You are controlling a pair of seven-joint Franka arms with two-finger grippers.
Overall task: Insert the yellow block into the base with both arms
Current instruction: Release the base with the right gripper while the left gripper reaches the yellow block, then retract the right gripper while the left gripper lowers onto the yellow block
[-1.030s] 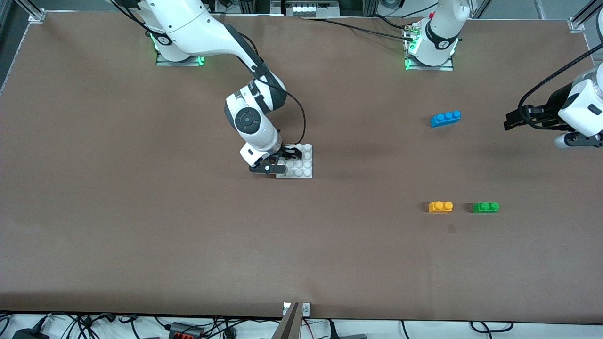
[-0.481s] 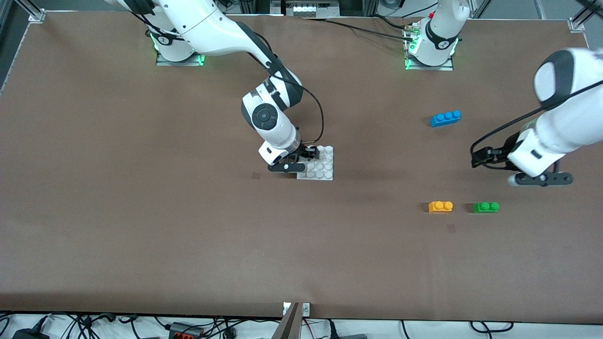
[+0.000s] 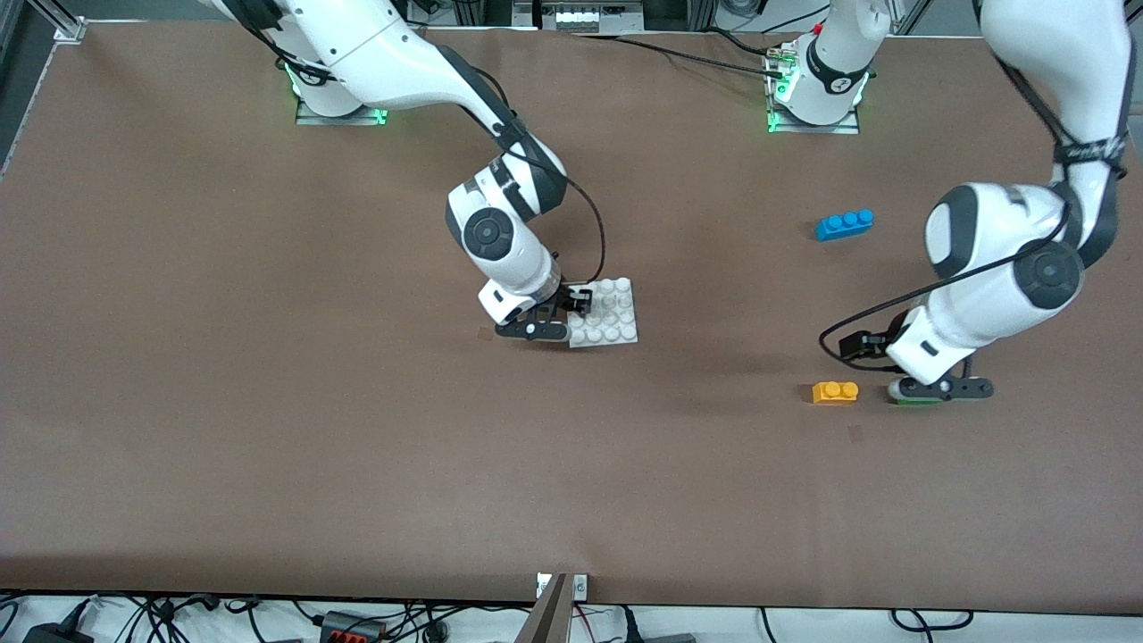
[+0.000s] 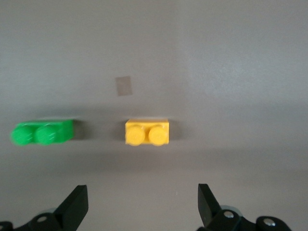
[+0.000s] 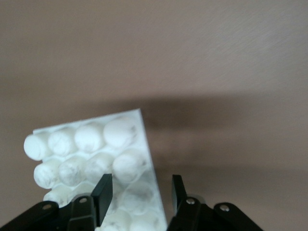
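The yellow block (image 3: 835, 391) lies on the brown table, beside the green brick and on that brick's right-arm side. In the left wrist view the yellow block (image 4: 147, 132) sits ahead of the left gripper (image 4: 143, 207), centred between its wide-open, empty fingers. In the front view the left gripper (image 3: 871, 350) hangs well above the table beside the yellow block. The white studded base (image 3: 612, 314) is mid-table, slightly turned. The right gripper (image 3: 579, 304) is opening at its edge. In the right wrist view its fingers (image 5: 139, 190) straddle the base's edge (image 5: 91, 149).
A green two-stud brick (image 4: 42, 133) lies beside the yellow block, mostly hidden under the left wrist in the front view (image 3: 913, 401). A blue three-stud brick (image 3: 844, 223) lies farther from the front camera. A small dark mark (image 3: 855, 433) is on the table.
The left arm swung in from its end of the table and came down toward the yellow and green bricks. The right gripper carried the base toward the left arm's end, then turned it slightly.
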